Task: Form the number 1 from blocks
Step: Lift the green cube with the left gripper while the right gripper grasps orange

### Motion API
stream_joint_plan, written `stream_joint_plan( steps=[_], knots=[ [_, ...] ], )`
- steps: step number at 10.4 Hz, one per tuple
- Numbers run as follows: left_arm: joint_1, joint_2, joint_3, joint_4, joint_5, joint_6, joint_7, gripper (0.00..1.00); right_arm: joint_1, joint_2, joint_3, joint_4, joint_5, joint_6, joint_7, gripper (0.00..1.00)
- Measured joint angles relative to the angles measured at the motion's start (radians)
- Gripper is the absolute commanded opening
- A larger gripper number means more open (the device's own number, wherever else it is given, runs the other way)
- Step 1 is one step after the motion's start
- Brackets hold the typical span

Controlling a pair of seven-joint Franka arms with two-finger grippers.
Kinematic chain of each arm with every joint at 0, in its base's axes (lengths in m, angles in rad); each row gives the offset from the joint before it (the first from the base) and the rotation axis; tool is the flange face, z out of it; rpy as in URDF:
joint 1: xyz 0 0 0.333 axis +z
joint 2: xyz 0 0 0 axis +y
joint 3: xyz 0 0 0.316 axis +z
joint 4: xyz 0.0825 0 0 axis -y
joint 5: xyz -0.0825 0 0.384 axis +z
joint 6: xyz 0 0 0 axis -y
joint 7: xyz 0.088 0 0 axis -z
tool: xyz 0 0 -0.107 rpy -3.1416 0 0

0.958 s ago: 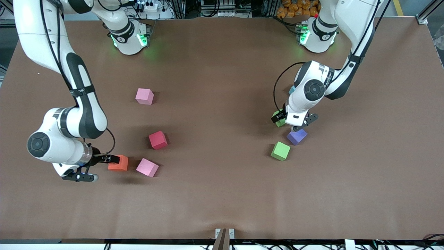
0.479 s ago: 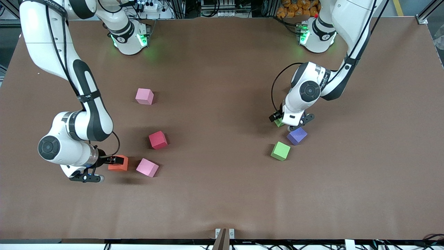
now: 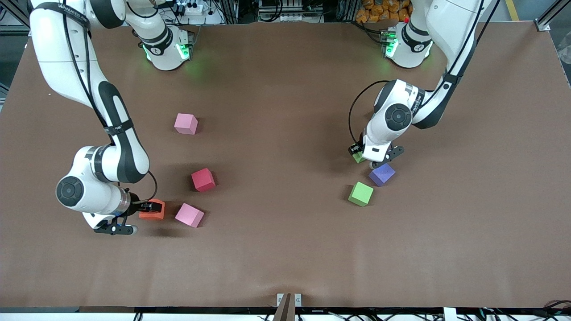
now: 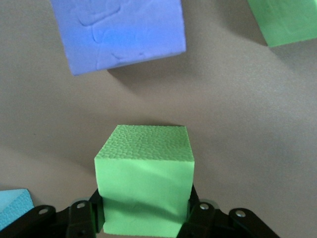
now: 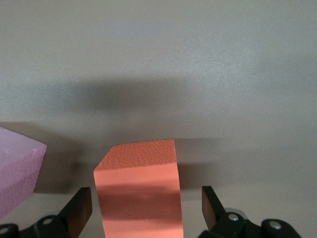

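My left gripper (image 3: 359, 156) (image 4: 143, 219) is shut on a light green block (image 4: 143, 181) (image 3: 357, 157) that rests on the table, both fingers pressed against its sides. A purple block (image 3: 382, 174) (image 4: 119, 34) lies just beside it, nearer the front camera, and a second light green block (image 3: 361, 194) (image 4: 287, 20) lies nearer still. My right gripper (image 3: 149, 208) (image 5: 143, 208) stands open around the orange block (image 3: 152, 210) (image 5: 138, 193), with a gap on each side. The red block (image 3: 203, 179) sits apart, toward the table's middle.
One pale pink cube (image 3: 189, 215) (image 5: 17, 168) lies close beside the orange block. Another pink cube (image 3: 186, 123) sits nearer the robot bases. A light blue cube (image 4: 12, 206) shows beside my left gripper, hidden under the left arm in the front view.
My left gripper has shut on the light green block. The right arm has come down over the orange block, its fingers straddling it and still apart.
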Motion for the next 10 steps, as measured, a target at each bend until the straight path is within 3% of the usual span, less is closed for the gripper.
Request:
stream_joint_plan(
  steps=[3,6,10],
  knots=[
    [-0.059,-0.01,-0.003,0.014,0.0,0.0,0.0,0.0,0.003,0.017,0.0,0.0,0.0,0.019,0.0,0.59],
    [-0.162,-0.033,-0.009,0.049,0.0,-0.023,-0.017,0.0,0.003,0.017,-0.001,0.001,0.0,0.02,0.0,0.54],
    [-0.364,-0.032,-0.014,0.197,0.0,-0.177,-0.085,0.0,0.004,-0.002,-0.015,0.021,0.0,0.022,0.002,0.54]
  ],
)
